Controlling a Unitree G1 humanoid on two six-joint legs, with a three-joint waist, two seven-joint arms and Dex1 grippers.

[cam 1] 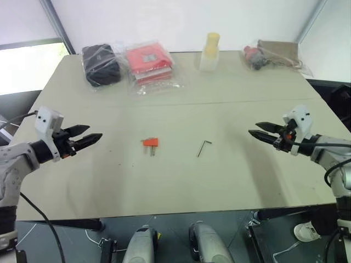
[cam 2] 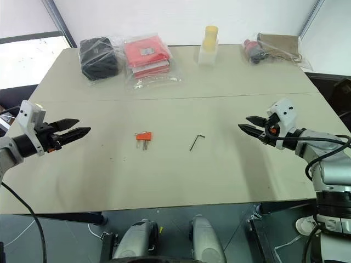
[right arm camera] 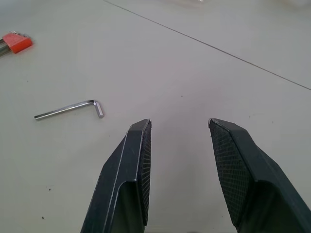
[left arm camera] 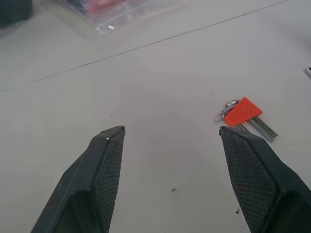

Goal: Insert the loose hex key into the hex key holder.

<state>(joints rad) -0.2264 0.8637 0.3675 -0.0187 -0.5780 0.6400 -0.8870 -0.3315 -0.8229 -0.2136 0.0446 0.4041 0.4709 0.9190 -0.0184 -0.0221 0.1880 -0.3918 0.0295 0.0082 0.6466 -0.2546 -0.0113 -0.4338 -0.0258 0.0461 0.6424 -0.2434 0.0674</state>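
Hex key [cam 1: 204, 148] is seen lying flat on the tabletop [cam 1: 230, 181], nothing touching it, ahead of the right gripper [cam 1: 253, 130] and off to its inner side, well apart from the tips. Holder [cam 1: 150, 142], a small orange block with thin metal keys sticking out, is seen lying flat too, ahead of the left gripper [cam 1: 94, 136] and likewise well apart from it. Key and holder lie near each other, between the two grippers, with bare tabletop separating them.

Both grippers are held above the tabletop, pointed inward toward one another. The jaws of each are spread and nothing is held; the left pair is spread wider than the right.

No step appears to have been begun: neither thing has been picked up. The next move is judged to be a reach by the right gripper to the key, with the jaws lowered over its long shaft. Because the key is thin and flat against the surface, a low, careful pinch will be needed. The holder would probably be steadied by the left gripper.
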